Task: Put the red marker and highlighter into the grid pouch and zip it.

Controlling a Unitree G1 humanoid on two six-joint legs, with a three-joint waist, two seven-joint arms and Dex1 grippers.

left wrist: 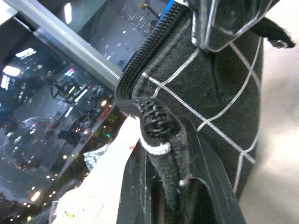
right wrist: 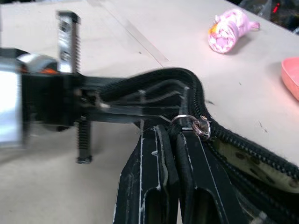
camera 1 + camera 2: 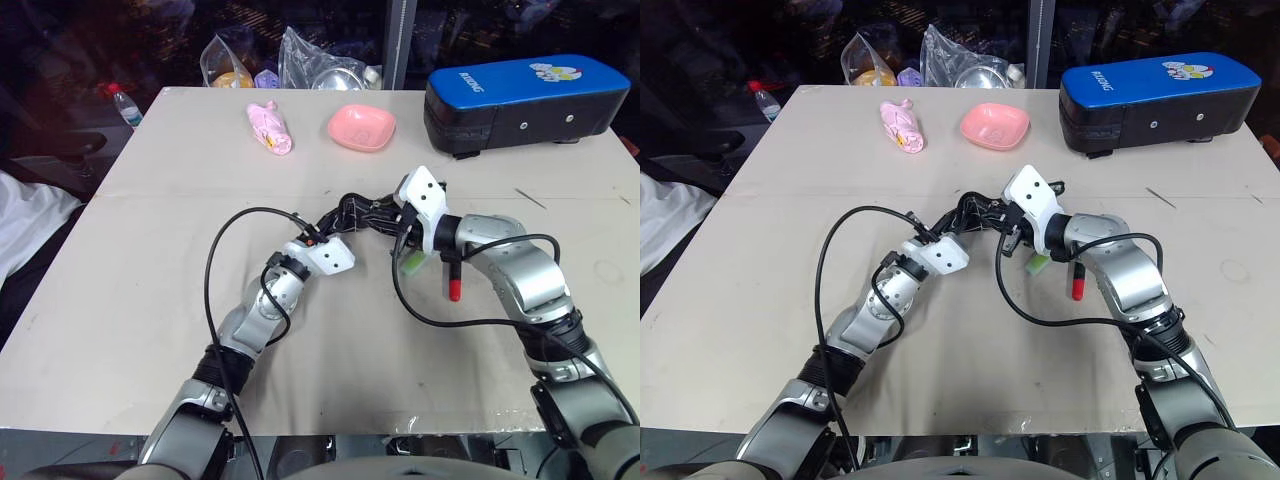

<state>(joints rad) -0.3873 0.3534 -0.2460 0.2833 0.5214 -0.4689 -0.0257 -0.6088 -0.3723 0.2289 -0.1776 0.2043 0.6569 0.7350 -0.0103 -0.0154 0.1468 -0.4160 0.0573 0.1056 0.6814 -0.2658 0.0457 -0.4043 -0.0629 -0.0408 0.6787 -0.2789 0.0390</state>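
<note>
Both grippers are clamped on the grid pouch (image 3: 352,213), held above the table's (image 3: 150,300) centre: the left gripper (image 1: 173,154) pinches its edge, the right gripper (image 2: 175,140) its zipper end. The red marker (image 3: 453,283) lies at five o'clock of the pouch, the highlighter (image 3: 412,262) between them.

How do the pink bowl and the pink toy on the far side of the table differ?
The pink bowl is a smooth, open, squarish dish in one salmon pink; the pink toy is a long, lumpy, paler pink bundle with a yellow patch. The bowl sits upright with its hollow up; the toy lies on its side, slanted. The bowl is nearer the blue case. Both rest on the table, untouched.
</note>
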